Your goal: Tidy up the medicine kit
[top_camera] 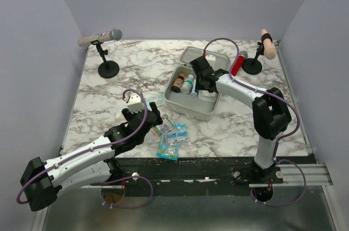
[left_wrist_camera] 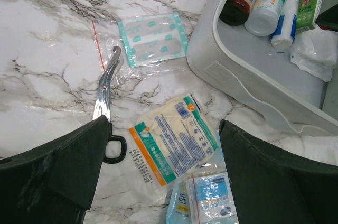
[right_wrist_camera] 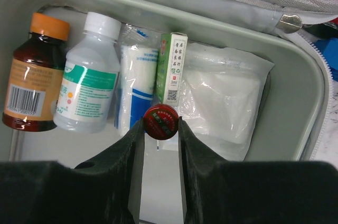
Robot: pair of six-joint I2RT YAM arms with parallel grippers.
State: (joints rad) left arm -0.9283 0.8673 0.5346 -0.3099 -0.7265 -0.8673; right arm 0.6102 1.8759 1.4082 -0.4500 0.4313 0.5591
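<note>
The medicine kit [top_camera: 185, 112] lies open at the table's middle, its lid folded back. In it stand a brown bottle [right_wrist_camera: 37, 71], a white bottle [right_wrist_camera: 90, 76], a gauze roll [right_wrist_camera: 134, 76], a green box [right_wrist_camera: 171, 65] and a white pouch [right_wrist_camera: 224, 97]. My right gripper [right_wrist_camera: 161, 124] hangs inside the kit [right_wrist_camera: 296, 102], shut on a small round red tin [right_wrist_camera: 161, 120]. My left gripper [left_wrist_camera: 162, 123] is open above a yellow-white packet [left_wrist_camera: 177, 137] on the table, left of the kit [left_wrist_camera: 248, 76]. Nothing is between its fingers.
Scissors [left_wrist_camera: 105, 89], a plaster sheet [left_wrist_camera: 153, 39] and blue packets [left_wrist_camera: 211, 197] lie on the marble left of and in front of the kit. A microphone on a stand [top_camera: 103, 51] is at the back left. A red cylinder [top_camera: 237, 63] and a peach-coloured handle [top_camera: 267, 43] are at the back right.
</note>
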